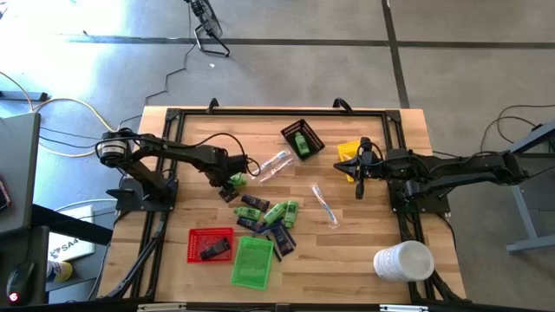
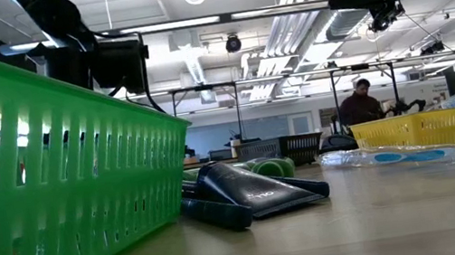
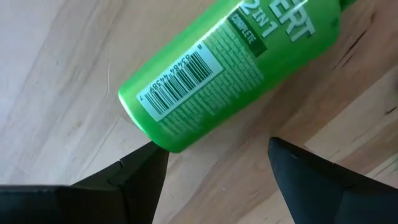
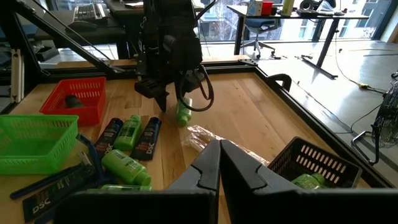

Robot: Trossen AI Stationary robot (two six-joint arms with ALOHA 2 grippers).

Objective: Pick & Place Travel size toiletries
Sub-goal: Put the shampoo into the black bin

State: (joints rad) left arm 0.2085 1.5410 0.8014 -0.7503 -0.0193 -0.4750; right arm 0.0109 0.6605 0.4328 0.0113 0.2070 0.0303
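Just left hand [image 3: 214, 165] over green bottle [image 3: 227, 68]

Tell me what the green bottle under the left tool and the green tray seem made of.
Green bottle: likely glossy plastic; it shows bright highlights and a printed barcode label. Green tray: probably moulded plastic with a slight sheen; light passes through its slotted wall.

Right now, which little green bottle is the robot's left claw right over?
The lone green bottle lying under the open left gripper. The other green bottles sit farther off: several in the middle pile, one in the black tray.
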